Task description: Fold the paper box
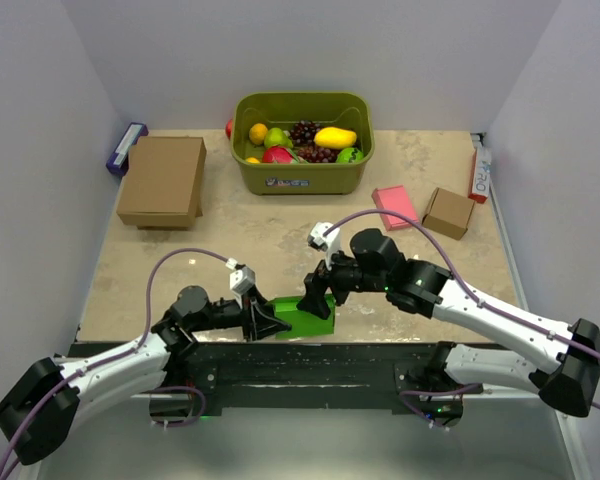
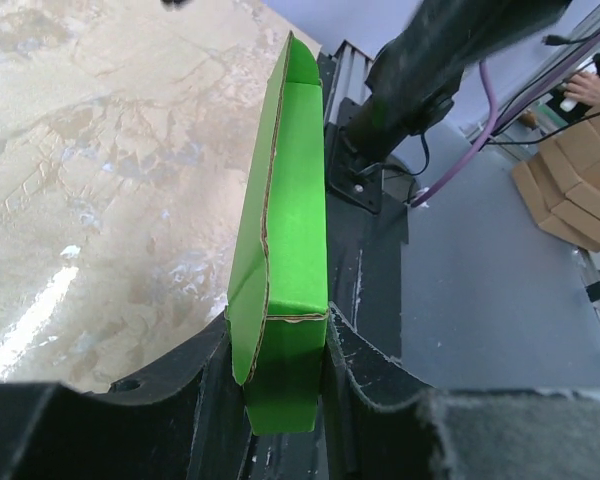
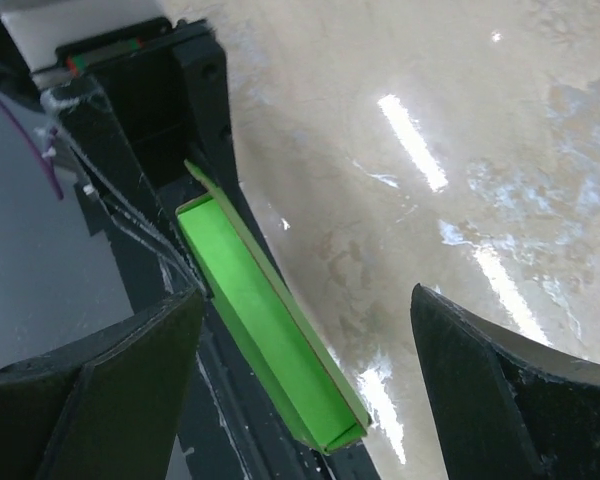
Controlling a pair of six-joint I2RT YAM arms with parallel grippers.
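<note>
Working somewhere in the middle of the folding, judging from the shape: no flat sheet, but not looking finished either. Clamping the left hand on one end of the paper box, both fingers pressing against the green card, as showing plainly in the left wrist view. Holding the box at the near edge of the counter, just beside the dark rail carrying the arm bases, well apart from the fruit bin at the far side. Hovering the right hand at the other end of the box, fingers standing wide apart and gripping nothing. Seeing the box between those two fingers in the right wrist view, nearer to one of them, without clear touching.

Probably needing next to lower the right hand onto a raised side wall or flap and push it over along its crease, while bracing with the left hand; calling for soft pressure, so as not to crush thin card.

Stretching the left arm low along the near edge, pointing rightward. Reaching the right arm in from the right side, elbow bent, wrist tilting down toward the box.
</note>
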